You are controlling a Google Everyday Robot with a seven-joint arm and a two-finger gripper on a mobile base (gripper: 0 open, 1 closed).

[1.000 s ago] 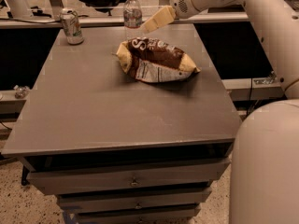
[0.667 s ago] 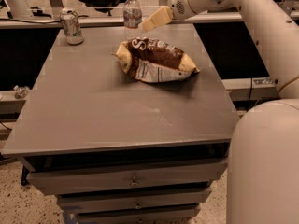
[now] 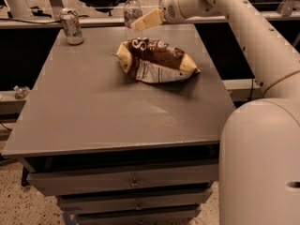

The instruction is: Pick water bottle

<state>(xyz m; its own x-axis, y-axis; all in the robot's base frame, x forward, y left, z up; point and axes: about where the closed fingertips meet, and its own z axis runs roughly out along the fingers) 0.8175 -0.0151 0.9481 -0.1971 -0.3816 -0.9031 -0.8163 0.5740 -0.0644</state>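
The water bottle (image 3: pixel 132 12), clear plastic with a white cap and a pale label band, stands upright at the far edge of the grey table (image 3: pixel 93 111). My gripper (image 3: pixel 143 22), cream-coloured at the end of the white arm (image 3: pixel 225 3), reaches in from the right. Its tip is right at the bottle's right side, at label height, and overlaps the bottle in this view. I cannot tell whether it touches the bottle.
A brown and yellow snack bag (image 3: pixel 157 60) lies just in front of the bottle. A soda can (image 3: pixel 71 26) stands at the far left corner. The robot's white body (image 3: pixel 260 163) fills the lower right. Drawers (image 3: pixel 131 184) sit under the table top.
The gripper has moved slightly left, closer to the water bottle. The bottle, can and bag have not moved.
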